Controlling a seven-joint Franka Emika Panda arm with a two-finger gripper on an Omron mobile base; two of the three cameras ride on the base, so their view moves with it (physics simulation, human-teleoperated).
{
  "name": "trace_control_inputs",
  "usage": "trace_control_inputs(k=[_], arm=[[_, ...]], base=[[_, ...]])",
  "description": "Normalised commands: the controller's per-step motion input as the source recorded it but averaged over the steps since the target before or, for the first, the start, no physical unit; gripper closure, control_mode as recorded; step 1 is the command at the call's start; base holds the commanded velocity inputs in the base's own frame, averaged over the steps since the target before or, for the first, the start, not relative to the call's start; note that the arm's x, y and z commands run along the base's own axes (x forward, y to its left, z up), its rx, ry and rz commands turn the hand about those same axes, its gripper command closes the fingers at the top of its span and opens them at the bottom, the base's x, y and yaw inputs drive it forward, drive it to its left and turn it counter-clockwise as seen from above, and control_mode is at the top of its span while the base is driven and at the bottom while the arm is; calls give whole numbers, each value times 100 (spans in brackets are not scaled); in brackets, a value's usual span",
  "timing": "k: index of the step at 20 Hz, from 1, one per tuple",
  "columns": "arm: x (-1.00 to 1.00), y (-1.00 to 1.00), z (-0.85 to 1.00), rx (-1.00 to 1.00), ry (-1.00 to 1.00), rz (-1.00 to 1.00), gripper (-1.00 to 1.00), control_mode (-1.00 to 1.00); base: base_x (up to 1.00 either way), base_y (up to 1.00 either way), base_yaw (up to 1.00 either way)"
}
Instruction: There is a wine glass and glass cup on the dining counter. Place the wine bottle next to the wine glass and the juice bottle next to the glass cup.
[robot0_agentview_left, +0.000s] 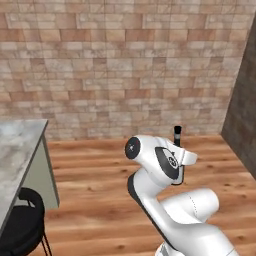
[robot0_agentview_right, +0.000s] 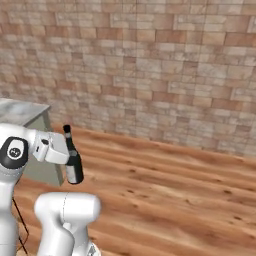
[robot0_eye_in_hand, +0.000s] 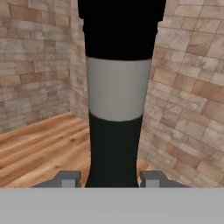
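The claw (robot0_eye_in_hand: 111, 179) is clamped on the slim dark wine bottle (robot0_agentview_right: 73, 162), smooth and round with a pale grey label band. The bottle stands upright between the fingers, black neck up, above the plank floor (robot0_agentview_right: 175, 190), with the marble dining counter (robot0_agentview_left: 15, 145) off to the claw's left.

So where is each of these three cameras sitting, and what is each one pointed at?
Left base view: behind the arm on its left, facing the brick wall and wood floor; the dining counter is at left, white arm at lower right, bottle cap above it.
Right base view: behind on the right; arm at lower left carrying the wine bottle upright.
Hand view: on the hand, looking along the jaws at the bottle's label, close up.
Shared: both base views show the counter's corner, arm and bottle.
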Motion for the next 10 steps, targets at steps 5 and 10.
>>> trace_control_inputs(k=[5,10], arm=[[0,0,0,0,0,0,100,100],[0,0,0,0,0,0,100,100]], base=[[75,-28,11],[75,-27,13]])
